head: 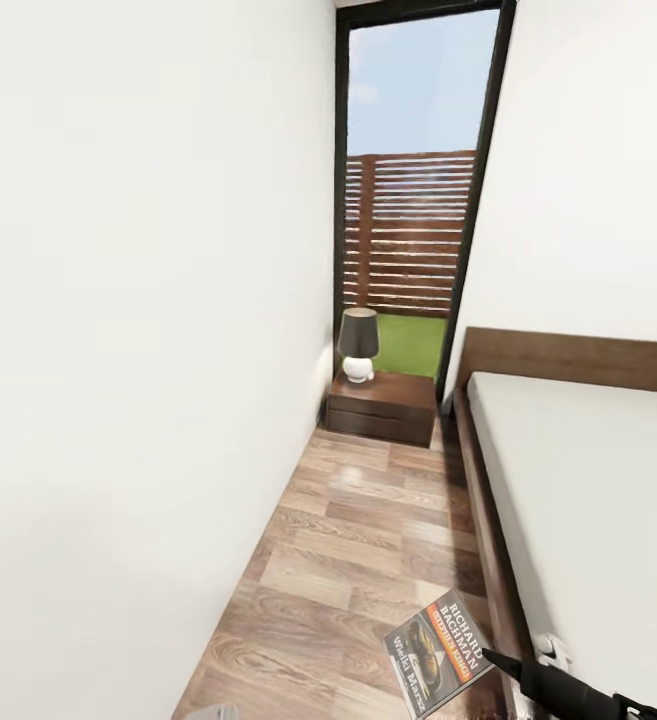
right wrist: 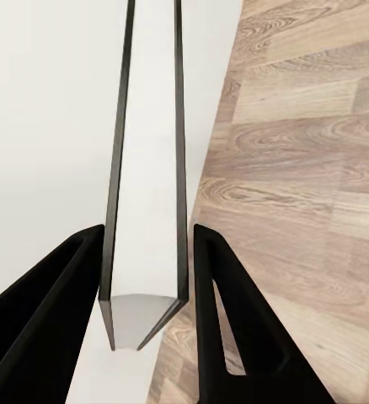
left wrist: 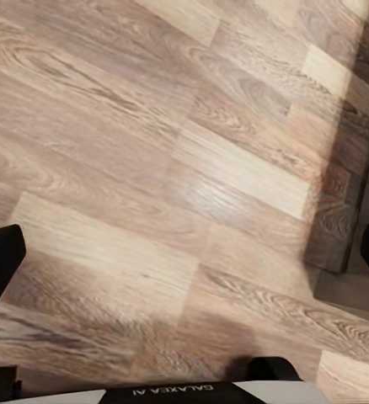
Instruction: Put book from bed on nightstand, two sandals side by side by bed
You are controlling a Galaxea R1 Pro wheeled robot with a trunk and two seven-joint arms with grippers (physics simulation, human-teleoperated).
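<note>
Black right hand (right wrist: 147, 278) clamped on thick dark hardcover book (head: 438, 650), held over wood-plank floor (head: 348, 560) beside bed; low dark brown two-drawer nightstand (head: 383, 408) straight ahead, well apart; left hand (left wrist: 184, 252) spread, empty.

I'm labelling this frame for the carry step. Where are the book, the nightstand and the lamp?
book (head: 438, 652): head view, middle of its front cover, on the orange band.
nightstand (head: 381, 412): head view, front of its upper drawer.
lamp (head: 358, 332): head view, on its dark shade.
</note>
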